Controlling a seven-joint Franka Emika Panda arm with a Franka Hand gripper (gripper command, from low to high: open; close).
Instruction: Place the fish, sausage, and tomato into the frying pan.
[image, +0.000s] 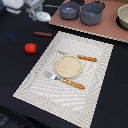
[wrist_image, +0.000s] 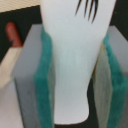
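On my wrist feed the gripper has its two grey jaws with teal-green pads clamped on the flat white fish-shaped piece; the pads press against both of its sides, and dark fin lines show near one end of it. Past one jaw I can see a slice of the thin dark red-brown sausage rod.

In the exterior view I find the arm's white and grey end at the upper corner on the exterior view's left, with the gripper above the black tabletop, and a pale shape at its tip that I take for the fish. The sausage lies flat on the black surface just below that point, apart from the gripper. The small glossy red tomato sits nearer me, also on the black surface, beside the edge of the striped beige placemat.

The round shallow blue-grey frying pan rests on a pinkish-brown board at the far side, next to a taller grey pot.

On the placemat stands a round tan plate, flanked by two pieces of orange-handled cutlery, one on each side.
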